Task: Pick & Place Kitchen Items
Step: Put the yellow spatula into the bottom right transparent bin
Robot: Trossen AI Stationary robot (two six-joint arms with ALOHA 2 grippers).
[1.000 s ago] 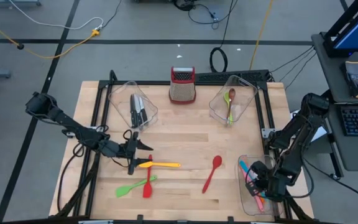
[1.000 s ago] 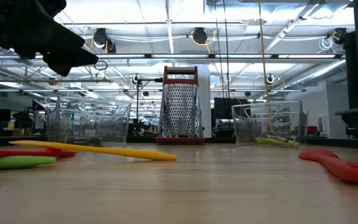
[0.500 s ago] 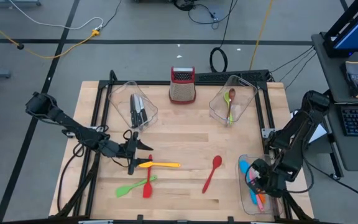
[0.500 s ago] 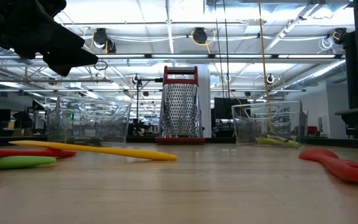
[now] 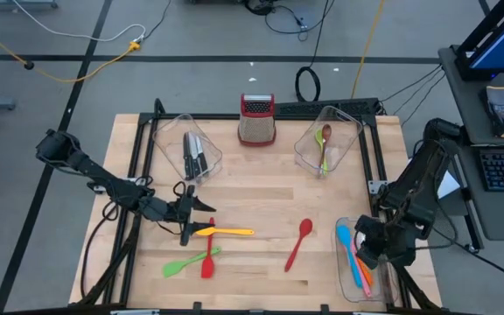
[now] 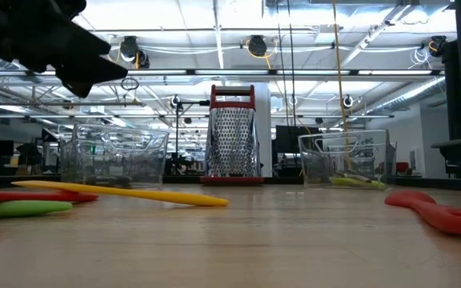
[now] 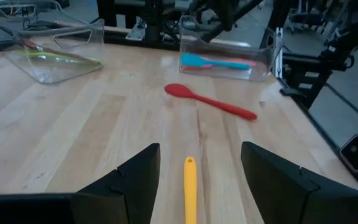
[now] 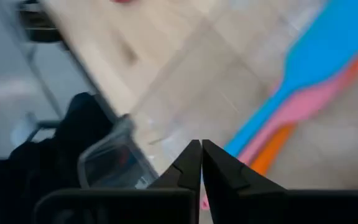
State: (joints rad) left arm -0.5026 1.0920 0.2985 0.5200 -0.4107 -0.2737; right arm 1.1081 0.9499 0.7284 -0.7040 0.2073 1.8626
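We see the right gripper [image 5: 367, 252] above the clear bin [image 5: 344, 278] at the table's near right corner, its fingers [image 8: 194, 163] pressed together on nothing; a blue spatula [image 5: 350, 254], a pink spatula [image 8: 291, 119] and an orange spatula [image 8: 267, 157] lie inside that bin. The left gripper [image 7: 193, 177] hovers with jaws wide apart over the head end of the yellow spatula [image 5: 224, 232] at near left. A red spoon [image 5: 298, 242] lies on the bare wood between them.

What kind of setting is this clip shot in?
Most likely a robotics lab or open workshop, not a kitchen: a wooden bench on a concrete floor with loose cables, exposed ceiling ducts, and a computer desk alongside.
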